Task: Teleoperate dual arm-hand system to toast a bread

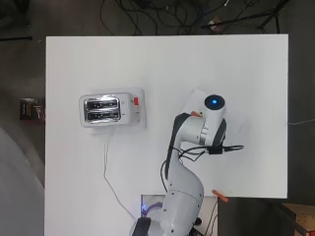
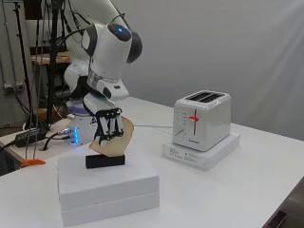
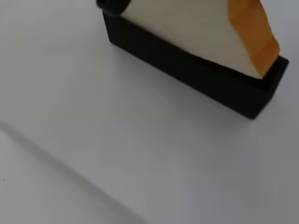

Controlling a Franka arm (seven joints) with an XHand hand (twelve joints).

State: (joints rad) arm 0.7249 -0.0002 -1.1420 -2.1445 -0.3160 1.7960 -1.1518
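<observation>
- One pale slice of bread with an orange-brown crust (image 2: 115, 142) is held tilted over a low black rectangular holder (image 2: 105, 161), its cut face cream and smooth, the crust running down one narrow side in the wrist view.
- That holder sits on top of two stacked white flat boxes (image 2: 109, 187) near the front of the white surface (image 2: 247, 190).
- My black and white hand (image 2: 107, 126) hangs straight above the slice, fingers pointing down and closed around its upper part.
- Well apart from me, the white two-slot toaster with a red lever (image 2: 203, 118) stands on its own white flat box (image 2: 202, 151), slots facing up.
- Between the stack and the toaster the surface lies bare, and a white cord (image 1: 107, 167) trails from the toaster toward my base.
</observation>
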